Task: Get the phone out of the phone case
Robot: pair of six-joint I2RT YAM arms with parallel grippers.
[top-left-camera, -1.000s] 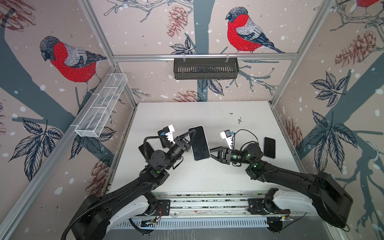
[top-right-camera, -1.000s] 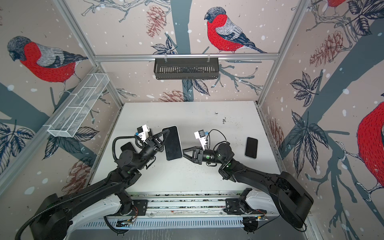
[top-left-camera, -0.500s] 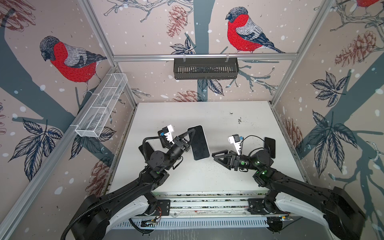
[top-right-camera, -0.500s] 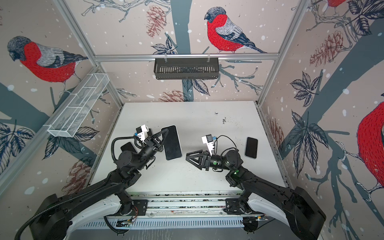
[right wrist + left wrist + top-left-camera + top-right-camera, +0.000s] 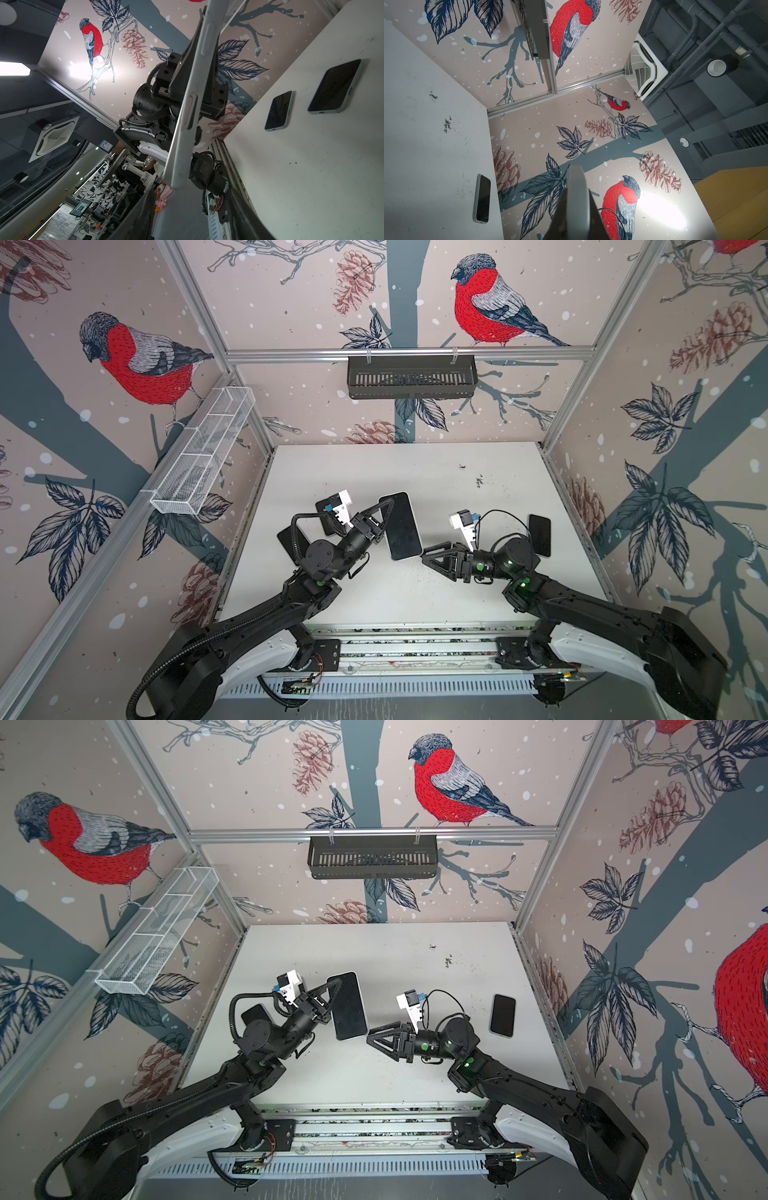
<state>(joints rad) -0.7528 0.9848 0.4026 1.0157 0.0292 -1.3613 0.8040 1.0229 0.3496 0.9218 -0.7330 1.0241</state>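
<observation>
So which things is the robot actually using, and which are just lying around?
For the job: cased phone, held up by the left gripper; right gripper, open beside it.
Just lying about: spare phone on the right; two phones on the left; black basket; white mesh basket.

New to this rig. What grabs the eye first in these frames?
The left gripper holds a dark-screened phone in a pale grey case up off the white table, mid-scene, with the right gripper open by its near corner. A second dark phone lies flat by the table's right edge. Red-breasted bird wallpaper covers the walls.
</observation>
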